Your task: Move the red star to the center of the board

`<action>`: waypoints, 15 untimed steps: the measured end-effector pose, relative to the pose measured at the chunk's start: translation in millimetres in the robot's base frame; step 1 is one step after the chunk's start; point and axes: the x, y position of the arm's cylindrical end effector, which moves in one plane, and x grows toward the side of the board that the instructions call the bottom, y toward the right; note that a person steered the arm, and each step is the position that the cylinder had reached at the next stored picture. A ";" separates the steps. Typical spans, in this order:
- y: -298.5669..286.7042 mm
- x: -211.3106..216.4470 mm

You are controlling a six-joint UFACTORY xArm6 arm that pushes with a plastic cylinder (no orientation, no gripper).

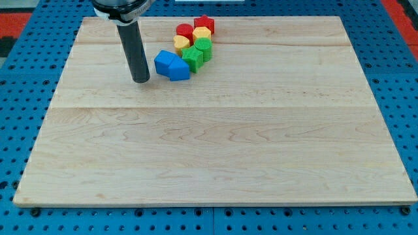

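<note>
A dark rod's lower end, my tip (140, 80), rests on the wooden table (215, 156) at the view's upper left, just at the nine o'clock side of a blue block (172, 65) and apparently not quite touching it. This tool has nothing that opens or closes; it grips nothing and can only push.

The red star (204, 24) sits at the far end of a tight cluster near the view's top edge, at roughly two o'clock from my tip, with the rest of the cluster between them. Packed against it are a red block (185, 31), two yellow blocks (202, 33) (181, 44), and two green blocks (204, 47) (192, 57); their exact shapes are hard to make out.

The star is squat, with no clear long axis, and which way its points face cannot be told. The board's centre lies at about six o'clock from the star, well apart from it. In my judgement the tip must first travel round to the star's twelve o'clock side; pushing from there risks dragging its neighbours along.
</note>
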 end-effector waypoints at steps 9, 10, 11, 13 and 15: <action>206.6 -154.2; 204.1 -142.8; 199.3 -134.8; 198.3 -168.4; 235.4 -136.3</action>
